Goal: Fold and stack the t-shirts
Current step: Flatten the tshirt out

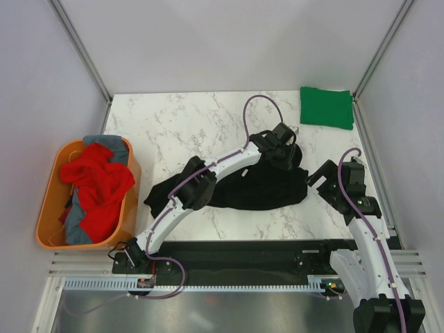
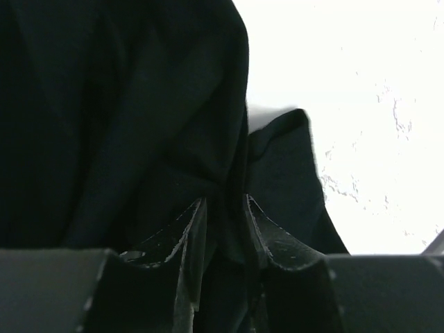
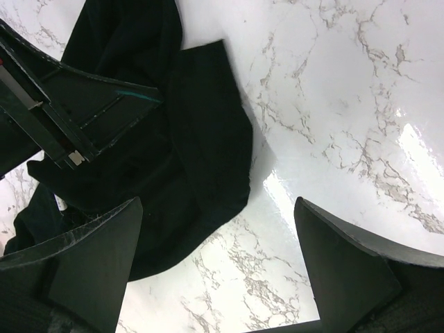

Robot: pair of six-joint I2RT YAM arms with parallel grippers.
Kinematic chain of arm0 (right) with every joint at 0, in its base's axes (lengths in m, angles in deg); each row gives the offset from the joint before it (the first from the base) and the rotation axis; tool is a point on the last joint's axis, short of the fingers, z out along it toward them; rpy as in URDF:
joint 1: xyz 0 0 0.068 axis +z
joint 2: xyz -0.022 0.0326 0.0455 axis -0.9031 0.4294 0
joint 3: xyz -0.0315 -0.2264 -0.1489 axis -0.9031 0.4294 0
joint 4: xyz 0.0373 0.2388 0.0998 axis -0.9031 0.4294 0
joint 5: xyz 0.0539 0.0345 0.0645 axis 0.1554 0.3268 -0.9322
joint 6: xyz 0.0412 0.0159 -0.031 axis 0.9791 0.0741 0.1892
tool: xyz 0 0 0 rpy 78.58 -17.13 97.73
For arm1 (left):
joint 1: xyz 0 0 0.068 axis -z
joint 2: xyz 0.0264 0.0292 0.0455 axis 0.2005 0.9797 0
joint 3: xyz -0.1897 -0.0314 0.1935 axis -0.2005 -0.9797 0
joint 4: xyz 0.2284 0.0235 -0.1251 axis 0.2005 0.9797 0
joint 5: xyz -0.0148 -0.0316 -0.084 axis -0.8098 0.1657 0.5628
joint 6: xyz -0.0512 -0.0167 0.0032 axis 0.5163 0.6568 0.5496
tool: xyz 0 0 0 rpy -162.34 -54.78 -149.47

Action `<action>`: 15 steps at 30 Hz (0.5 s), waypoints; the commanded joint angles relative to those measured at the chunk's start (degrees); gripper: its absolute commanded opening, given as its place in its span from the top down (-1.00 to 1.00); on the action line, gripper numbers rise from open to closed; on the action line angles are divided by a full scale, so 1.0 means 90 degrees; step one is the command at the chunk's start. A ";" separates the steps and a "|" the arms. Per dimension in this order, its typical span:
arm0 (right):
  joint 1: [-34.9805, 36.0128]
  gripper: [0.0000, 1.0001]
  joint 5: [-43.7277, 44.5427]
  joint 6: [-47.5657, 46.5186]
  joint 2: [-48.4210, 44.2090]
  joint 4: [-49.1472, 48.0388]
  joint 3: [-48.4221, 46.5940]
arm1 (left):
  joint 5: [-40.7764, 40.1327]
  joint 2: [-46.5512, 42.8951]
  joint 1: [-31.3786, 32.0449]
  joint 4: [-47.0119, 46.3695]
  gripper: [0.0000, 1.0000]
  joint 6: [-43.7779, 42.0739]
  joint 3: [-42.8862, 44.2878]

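Left gripper (image 2: 227, 208) part open, closing on a fold of the black shirt (image 1: 258, 189), at the shirt's 1 o'clock end. I see the shirt lying rumpled across the middle of the marble table (image 1: 173, 125), part of it under the left arm. Right gripper (image 3: 216, 208) released, jaws wide apart, held above the shirt's 3 o'clock edge. Green shirt (image 1: 326, 107) lies folded flat in the table's 1 o'clock corner, well apart from the black one. Red shirt (image 1: 97, 187) and grey shirt (image 1: 103, 143) sit heaped in the orange tub (image 1: 50, 208) at 9 o'clock, red on top.
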 commanded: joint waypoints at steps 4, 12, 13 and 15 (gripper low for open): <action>-0.0020 -0.96 -0.0068 0.0021 0.0046 -0.0265 0.0106 | 0.0463 -0.0479 -0.0007 -0.0199 0.31 0.0214 -0.0165; -0.0020 -0.96 -0.0087 0.0031 0.0046 -0.0324 0.0252 | 0.0512 -0.0469 -0.0036 -0.0287 0.95 0.0214 -0.0351; -0.0020 -0.96 -0.0078 0.0021 0.0046 -0.0334 0.0262 | 0.0531 -0.0479 -0.0046 -0.0287 0.96 0.0223 -0.0351; -0.0020 -0.96 -0.0058 0.0011 0.0046 -0.0344 0.0301 | 0.0522 -0.0547 -0.0036 -0.0296 0.96 0.0243 -0.0351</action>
